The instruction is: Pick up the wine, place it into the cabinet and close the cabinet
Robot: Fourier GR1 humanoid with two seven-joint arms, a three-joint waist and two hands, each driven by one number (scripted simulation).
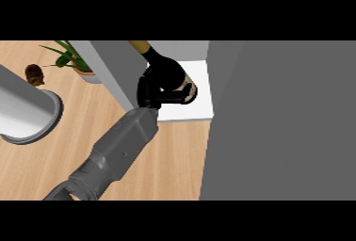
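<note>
Head view only. One hand (158,92) shows, on a forearm coming up from the lower left edge. By its entry side it's prob. the left hand, though I can't be sure. Fingers are curled round the wine bottle (167,70), gripping the dark body low down, w/ the label end just right of the fingertips. The gold-capped neck sticks up and away beyond the fingers, so the bottle is tilted, prob. to fit it through the opening. Under and behind the fingers is the white floor of the cabinet (198,110); the bottle is over it, inside or nearly so. The big grey door (278,122) stands right of the fingers, open, not yet shut. Far left of the fingers: a plant (69,59), a grey pot (28,117), a small brown thing. Other hand not seen.
</note>
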